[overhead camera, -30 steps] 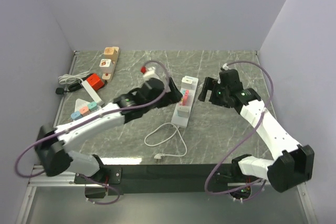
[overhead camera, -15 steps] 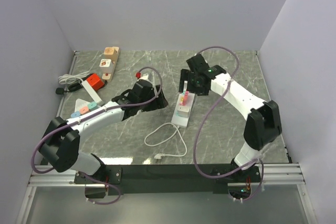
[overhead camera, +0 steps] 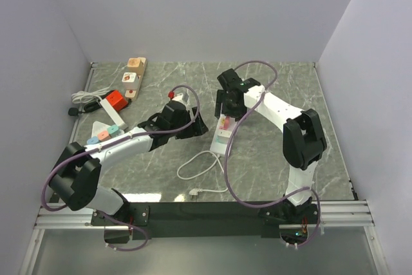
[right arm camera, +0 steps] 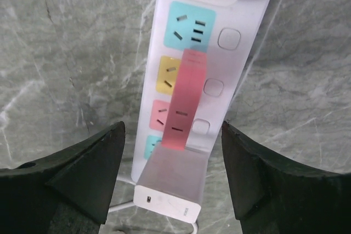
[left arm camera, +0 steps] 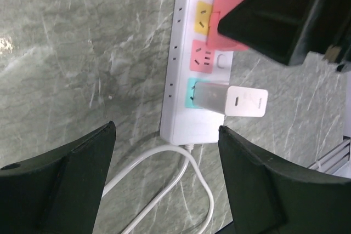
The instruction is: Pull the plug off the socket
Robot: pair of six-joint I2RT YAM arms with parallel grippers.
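Top external view: the right gripper hangs directly over the white power strip, with the pink plug seated in the strip just beneath its fingers. The left gripper waits beside the strip, farther from that plug. A small black plug lies well apart, beyond the left arm, with neither gripper near it.

Left wrist view: the jaws are spread and empty, the white adapter ahead and to the right. The pink plug sits beyond it, half hidden by one of the right gripper's fingers.

Right wrist view: the jaws are released, holding nothing, and straddle the strip's width. The pink plug is centred between them, its long axis along the strip, so the right arm looks best placed to descend, clamp and lift.
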